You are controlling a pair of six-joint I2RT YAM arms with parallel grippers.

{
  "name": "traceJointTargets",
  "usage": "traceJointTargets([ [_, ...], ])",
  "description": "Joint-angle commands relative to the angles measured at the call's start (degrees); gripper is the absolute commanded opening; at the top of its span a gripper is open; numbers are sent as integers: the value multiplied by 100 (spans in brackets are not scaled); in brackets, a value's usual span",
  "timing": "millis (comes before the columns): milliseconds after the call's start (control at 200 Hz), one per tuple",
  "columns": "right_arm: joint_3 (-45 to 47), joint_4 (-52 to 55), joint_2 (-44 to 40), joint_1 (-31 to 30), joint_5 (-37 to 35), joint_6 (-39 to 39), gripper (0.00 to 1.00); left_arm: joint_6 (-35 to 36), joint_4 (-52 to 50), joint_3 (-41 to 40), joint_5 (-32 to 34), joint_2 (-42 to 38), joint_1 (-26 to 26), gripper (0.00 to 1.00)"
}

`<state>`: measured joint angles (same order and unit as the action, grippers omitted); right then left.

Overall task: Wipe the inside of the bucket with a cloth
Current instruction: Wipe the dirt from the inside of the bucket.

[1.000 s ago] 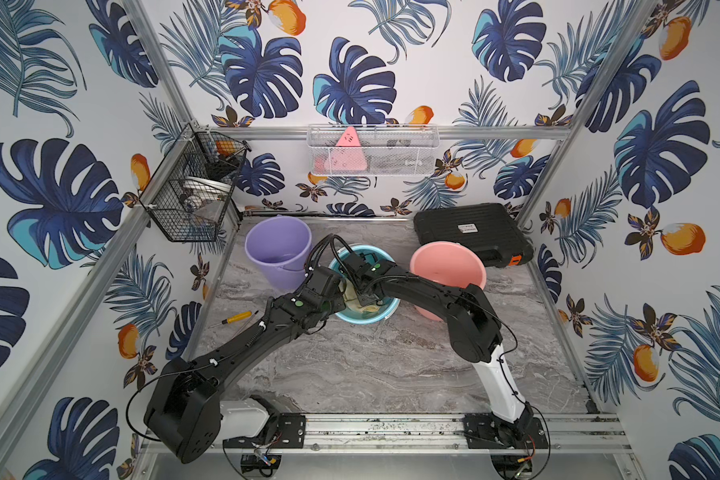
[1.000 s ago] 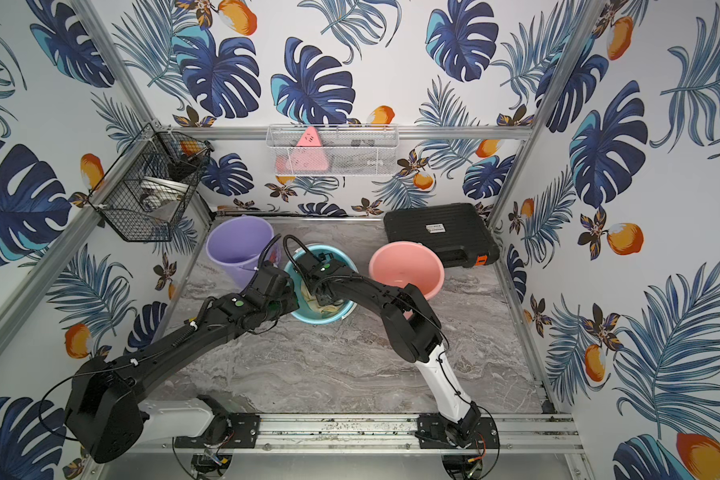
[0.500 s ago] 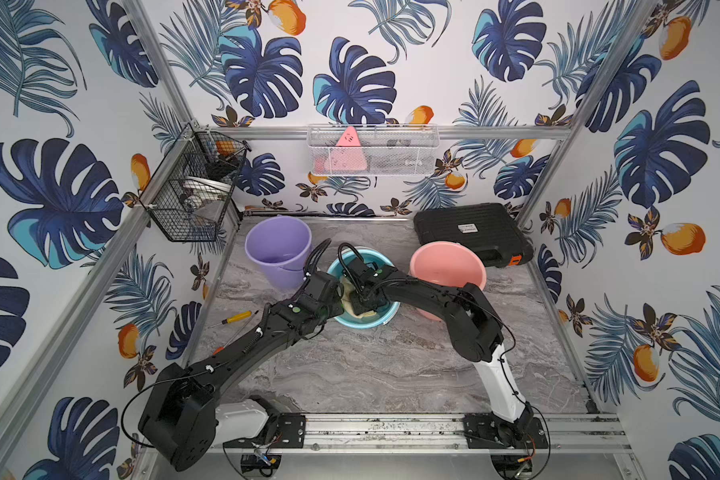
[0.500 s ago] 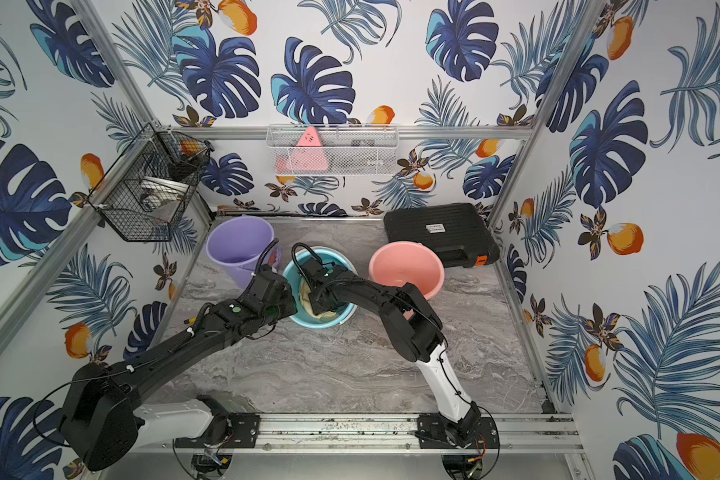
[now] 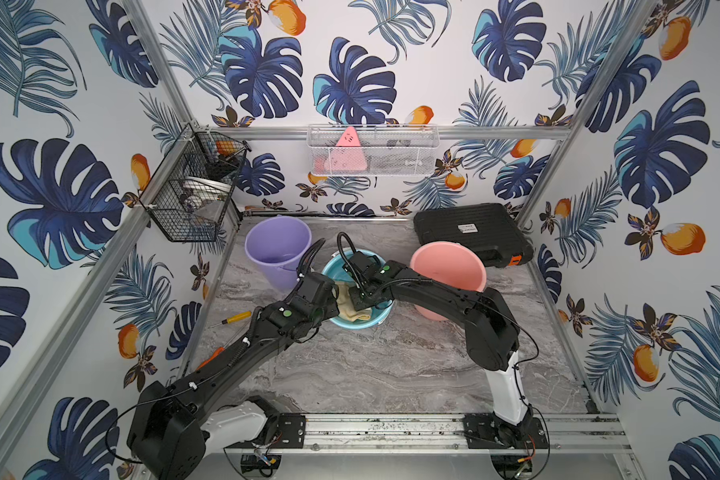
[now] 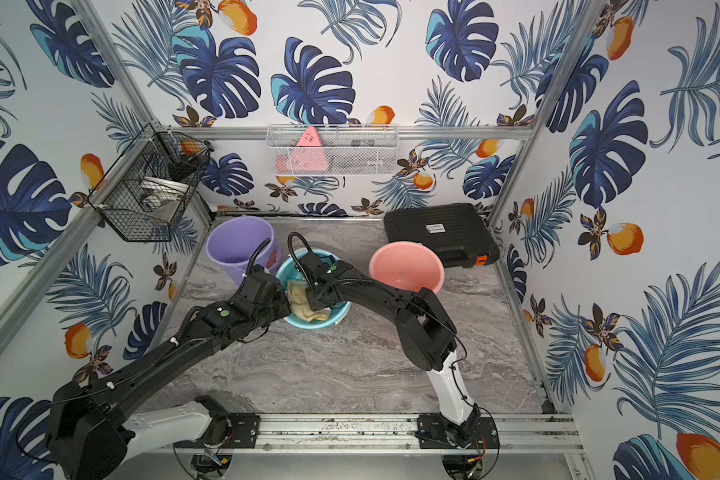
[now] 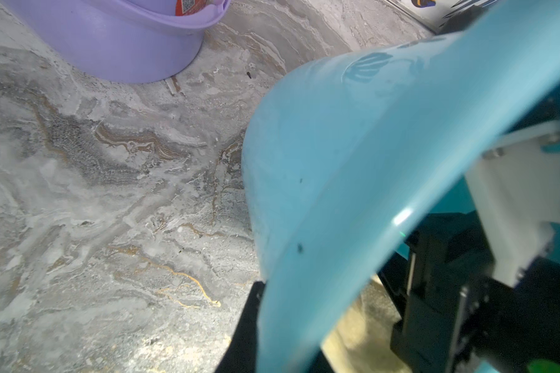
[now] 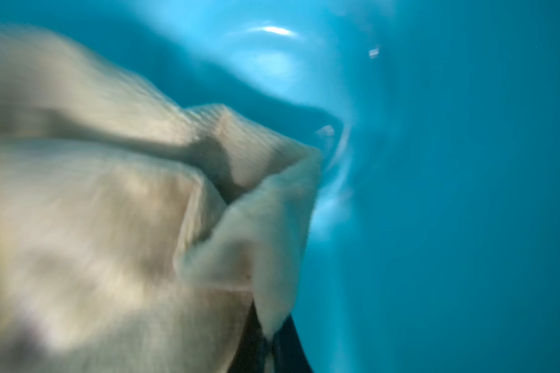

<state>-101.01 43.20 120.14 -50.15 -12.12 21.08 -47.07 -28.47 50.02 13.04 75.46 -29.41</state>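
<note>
Top views: a blue bucket point(image 5: 364, 323) point(image 6: 310, 323) is seen on the marble table point(image 5: 391, 365), between a purple bucket point(image 5: 277, 245) and a pink bucket point(image 5: 447, 270). Its rim is pinched by the left gripper point(image 5: 330, 299), whose jaws are closed on the wall. Inside the bucket, the cloth point(image 5: 348, 306) point(image 8: 110, 210) is clamped by the right gripper point(image 5: 360, 297) and bunched against the inner wall.
</note>
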Motion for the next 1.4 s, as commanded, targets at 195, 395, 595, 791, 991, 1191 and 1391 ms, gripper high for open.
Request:
traceJointTargets([
  [195, -397, 730, 439, -28, -1716, -60, 0, 246, -1326, 70, 6, -39, -11, 0],
  [395, -473, 808, 1032, -222, -1710, 111, 0, 310, -1218, 46, 46, 396, -14, 0],
  [595, -907, 1056, 1727, -228, -1437, 156, 0, 391, -1145, 230, 36, 898, -23, 0],
  [791, -821, 290, 1851, -215, 269, 20, 0, 339, -799, 172, -41, 1115, -21, 0],
  [991, 180, -1583, 882, -210, 2505, -79, 0, 289, -577, 155, -148, 1451, -29, 0],
  [1191, 561, -2310, 233, -146, 3583, 121, 0, 267, -484, 274, 16, 1577, -22, 0],
  [1391, -166, -875, 611, -145, 2389, 47, 0, 219, -590, 462, 324, 1447, 3, 0],
])
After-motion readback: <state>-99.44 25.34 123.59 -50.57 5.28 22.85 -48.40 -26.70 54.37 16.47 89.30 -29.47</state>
